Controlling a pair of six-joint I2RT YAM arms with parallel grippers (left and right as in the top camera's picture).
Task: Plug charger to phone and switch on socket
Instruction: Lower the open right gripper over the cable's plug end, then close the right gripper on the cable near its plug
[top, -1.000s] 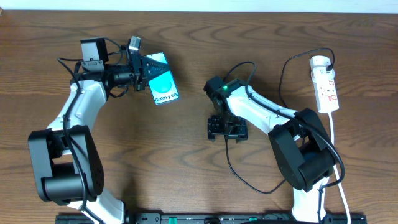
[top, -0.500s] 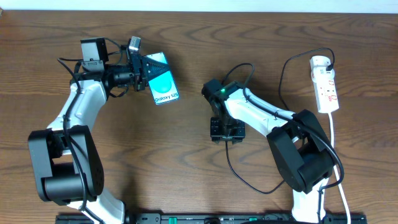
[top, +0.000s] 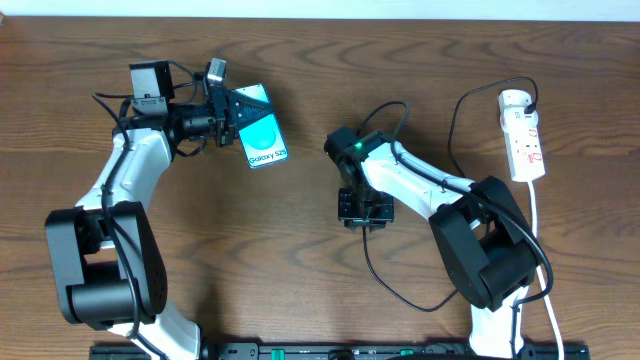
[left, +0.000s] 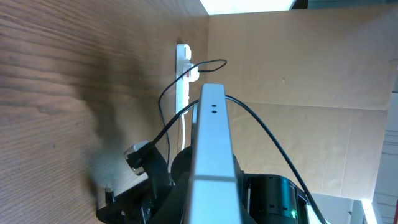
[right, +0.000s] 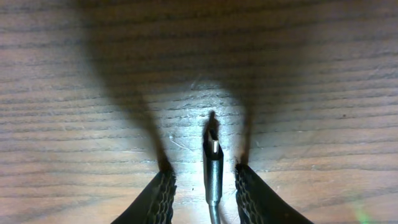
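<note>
On the left side of the table (top: 300, 290) our left hand (top: 226, 110) is clamped on the phone (top: 262, 138), gripping it at the end away from the "Galaxy S25" lettering. The light blue screen faces up toward the overhead camera. In the left wrist view we see the phone (left: 210, 149) only edge-on as a pale strip running up the middle, and it is held well above the wood. Near the middle of the table our right hand (top: 364, 211) points down at the surface. In its wrist view, the two ribbed fingers (right: 163, 194) stand apart with the charger (right: 212, 163) between them. Its small plug tip lies in the lit gap on the wood, and a sliver of space shows on either side, so the hand (right: 204, 180) is spread around the tip rather than pinching it. The socket (top: 523, 135) lies lengthwise at the far right, well apart from both hands. A thin black cable loops out from its far end, and its white cord trails toward the near edge. In the left wrist view the socket (left: 181, 71) shows far off as a white bar.
</note>
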